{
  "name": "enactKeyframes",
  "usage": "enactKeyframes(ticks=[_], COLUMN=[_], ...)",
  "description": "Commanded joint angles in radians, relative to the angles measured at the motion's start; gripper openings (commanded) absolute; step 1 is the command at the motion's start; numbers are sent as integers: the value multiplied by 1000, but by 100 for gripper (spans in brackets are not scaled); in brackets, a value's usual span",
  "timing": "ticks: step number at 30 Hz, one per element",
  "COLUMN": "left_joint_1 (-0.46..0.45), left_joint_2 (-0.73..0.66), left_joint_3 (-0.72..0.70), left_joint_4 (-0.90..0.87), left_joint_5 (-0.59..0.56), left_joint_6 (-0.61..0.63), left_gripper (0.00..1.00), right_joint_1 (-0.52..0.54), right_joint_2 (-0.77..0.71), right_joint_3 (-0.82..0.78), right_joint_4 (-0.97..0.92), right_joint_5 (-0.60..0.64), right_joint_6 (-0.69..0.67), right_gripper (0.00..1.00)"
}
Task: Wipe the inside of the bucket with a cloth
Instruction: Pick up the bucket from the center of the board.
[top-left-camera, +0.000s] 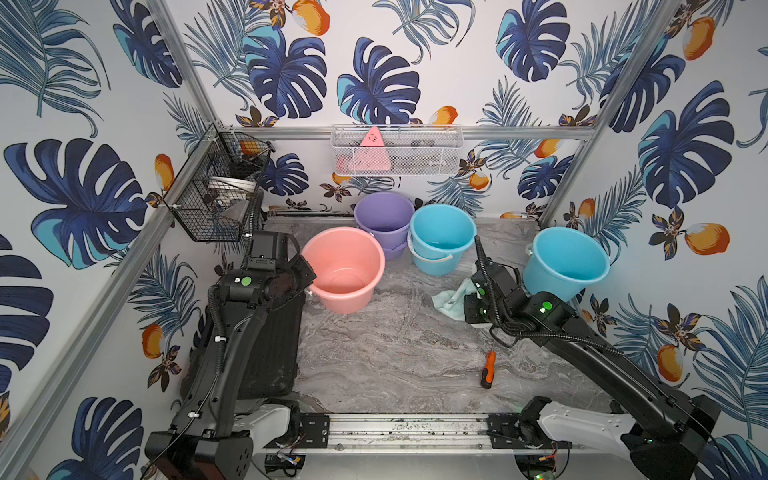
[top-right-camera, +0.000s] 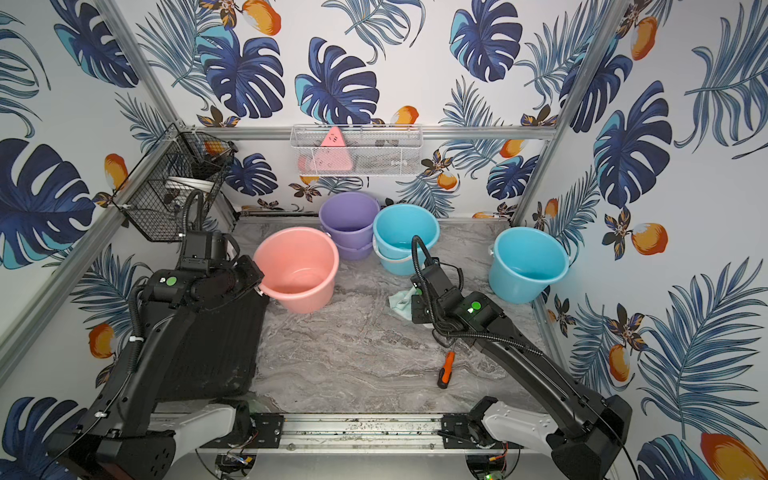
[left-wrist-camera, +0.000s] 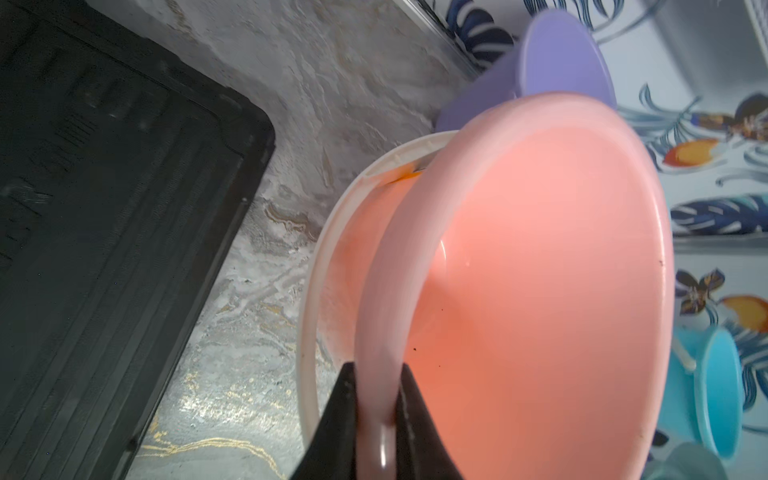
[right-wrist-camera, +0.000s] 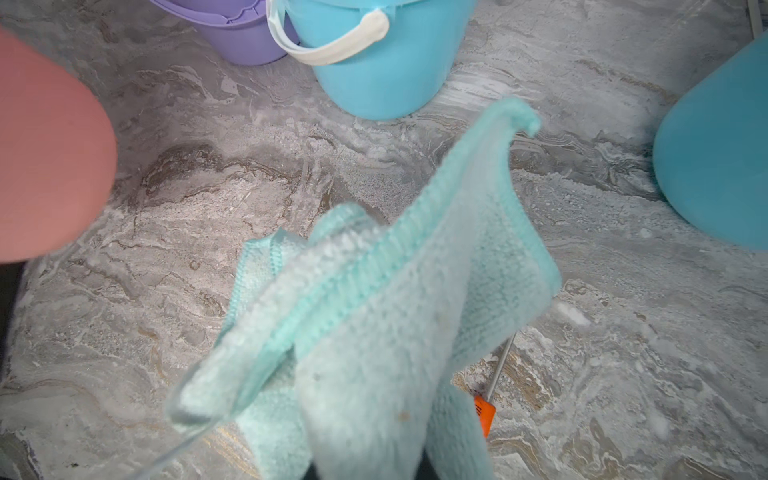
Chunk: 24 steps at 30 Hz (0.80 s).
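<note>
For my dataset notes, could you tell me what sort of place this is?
Probably a staged robot test booth: aluminium framing, leaf-print wall panels, pink bucket and others on a marble-look tabletop.

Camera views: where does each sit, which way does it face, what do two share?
Top views: high in front, looking down and back over the table; both arms show, left claw at the pink bucket, right claw holding the cloth.
Left wrist: on the left arm, looking along its claw, shut on the pink bucket's rim.
Right wrist: on the right arm, looking down at the held cloth; claw mostly hidden.
Shared: both wrist views show the pink bucket and the purple bucket.
</note>
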<state>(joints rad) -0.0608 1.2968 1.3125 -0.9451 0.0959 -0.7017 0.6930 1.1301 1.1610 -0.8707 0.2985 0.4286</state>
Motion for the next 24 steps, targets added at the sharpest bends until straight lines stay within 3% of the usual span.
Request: enactKeyframes(ticks=[1, 8, 15, 21, 24], left_joint_1=[-73, -280, -461, -558, -594], left_joint_2=[-25, -65, -46, -18, 3], left_joint_3=[-38, -155, -232, -284, -292], left_joint_4=[13, 52, 144, 261, 289], left_joint_5=[31, 4, 1, 15, 16], left_joint_6=[58, 40, 25, 32, 22], left_gripper=[0, 0, 0, 0, 0], right_joint_1=[-7, -7, -3, 44, 110], right_joint_2=[6, 12, 39, 85, 111], right_joint_3=[60, 181, 278, 316, 319], right_joint_4=[-50, -93, -101, -106, -114], right_joint_5=[-7, -39, -204, -348, -356], right_joint_6=[-33, -45, -51, -29, -13], right_gripper=[5, 5, 5, 4, 4])
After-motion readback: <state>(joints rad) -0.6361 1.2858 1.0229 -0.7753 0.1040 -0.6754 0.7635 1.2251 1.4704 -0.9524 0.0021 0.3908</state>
